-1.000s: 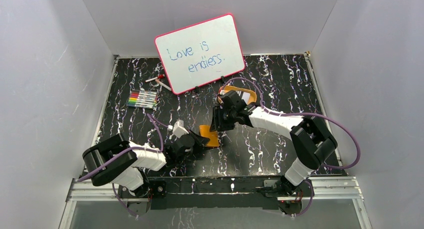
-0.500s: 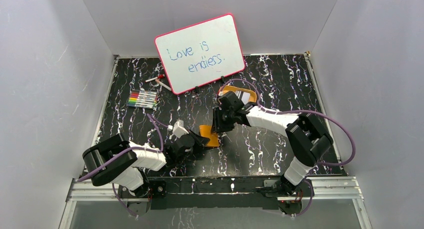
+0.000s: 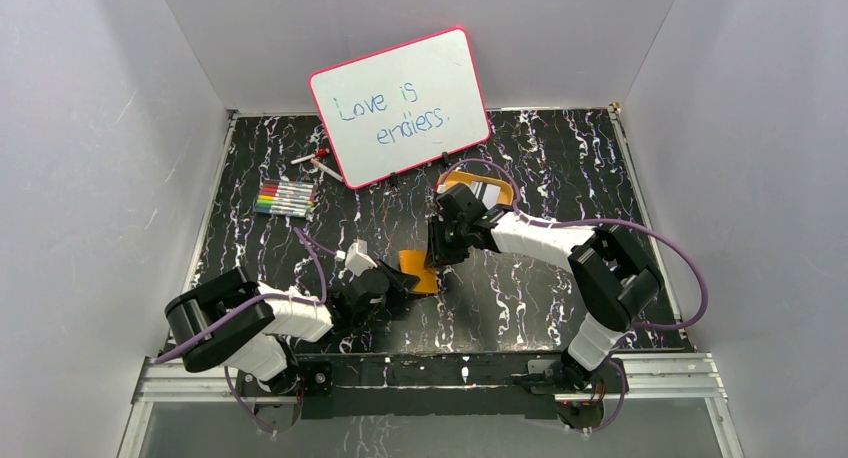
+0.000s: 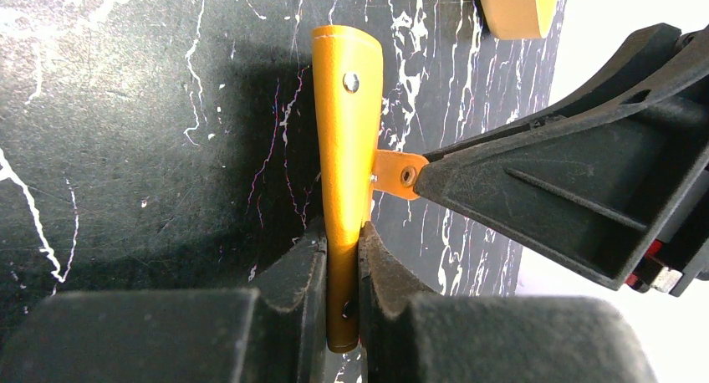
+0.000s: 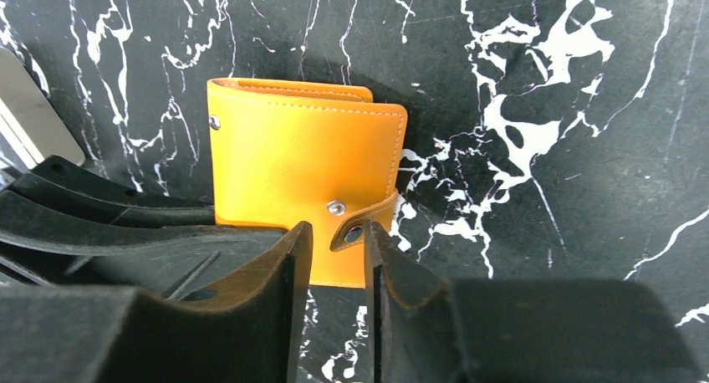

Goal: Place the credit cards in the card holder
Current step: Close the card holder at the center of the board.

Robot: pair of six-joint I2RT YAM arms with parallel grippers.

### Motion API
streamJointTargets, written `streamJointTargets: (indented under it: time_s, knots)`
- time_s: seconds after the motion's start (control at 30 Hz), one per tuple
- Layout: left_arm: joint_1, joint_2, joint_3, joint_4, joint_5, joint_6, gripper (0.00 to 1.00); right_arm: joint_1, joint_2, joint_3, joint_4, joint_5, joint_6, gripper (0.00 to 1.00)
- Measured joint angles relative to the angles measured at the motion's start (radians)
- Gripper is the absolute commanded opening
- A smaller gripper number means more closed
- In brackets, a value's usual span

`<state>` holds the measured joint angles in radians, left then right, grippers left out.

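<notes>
The orange card holder is held tilted, face up, over the black marble table, closed. My left gripper is shut on its lower edge, and it shows edge-on in the left wrist view. Its snap strap sticks out sideways and reaches my right gripper. The right jaws stand a narrow gap apart, with the strap tab at their tips in front of the holder's face. A whitish credit card lies in the orange oval tray behind the right gripper.
A pink-framed whiteboard leans on the back wall. A row of coloured markers and a loose red-and-white pen lie at the back left. Grey walls enclose the table on three sides.
The right arm's elbow has shifted slightly left and its gripper has edged a little closer to the card holder. The left gripper and the holder have stayed put.
</notes>
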<state>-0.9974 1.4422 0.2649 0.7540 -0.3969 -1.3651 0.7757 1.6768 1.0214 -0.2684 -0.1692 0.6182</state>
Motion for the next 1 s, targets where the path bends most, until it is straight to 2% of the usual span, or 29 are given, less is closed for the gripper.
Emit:
streamJointTargets:
  time_s: [0.13,0.57,0.77,1.0]
  knots:
    - [0.0,0.0,0.0,0.0,0.0,0.0,0.0,0.0,0.0,0.0,-0.008,0.011,-0.007,0.4]
    - [0.0,0.0,0.0,0.0,0.0,0.0,0.0,0.0,0.0,0.004,-0.026,0.018,-0.022,0.17]
    - [0.0,0.0,0.0,0.0,0.0,0.0,0.0,0.0,0.0,0.005,-0.03,0.021,-0.025,0.0]
    - [0.0,0.0,0.0,-0.001,-0.001,-0.003,0.0,0.0,-0.003,0.005,-0.029,0.029,-0.024,0.0]
